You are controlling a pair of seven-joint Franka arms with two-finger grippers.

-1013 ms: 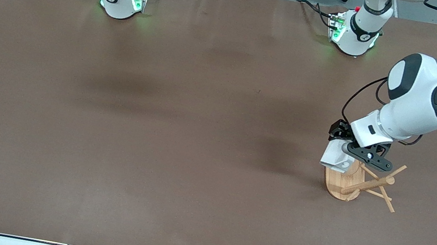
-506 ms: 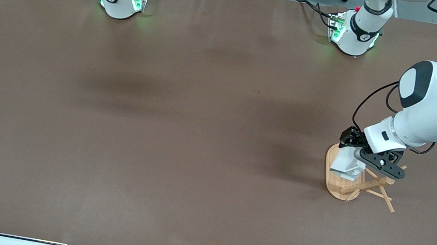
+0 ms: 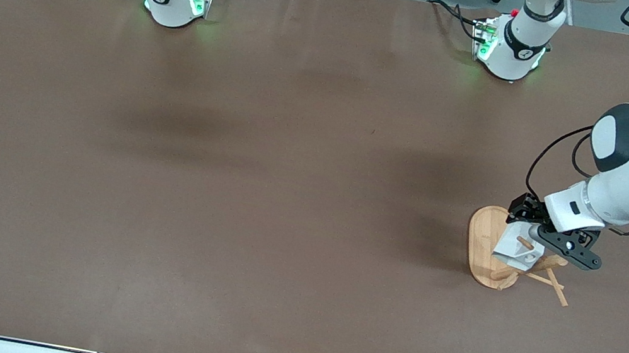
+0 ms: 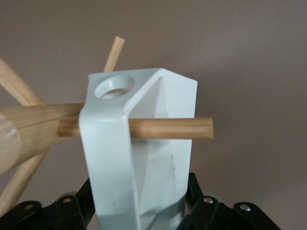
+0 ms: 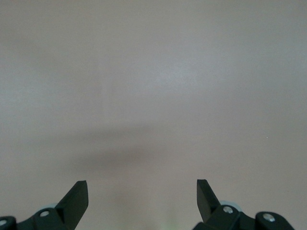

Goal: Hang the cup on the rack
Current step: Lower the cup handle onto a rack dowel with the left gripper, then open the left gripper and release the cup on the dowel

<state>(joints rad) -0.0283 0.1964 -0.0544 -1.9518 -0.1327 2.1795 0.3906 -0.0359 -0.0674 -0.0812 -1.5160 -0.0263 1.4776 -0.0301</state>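
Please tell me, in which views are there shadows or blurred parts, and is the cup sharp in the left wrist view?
Front view: evenly lit, with soft dark shadows on the table, one beside the rack. Left wrist view: the cup and the peg through it are sharp; the post is blurred. Right wrist view: only a faint shadow above the right gripper.
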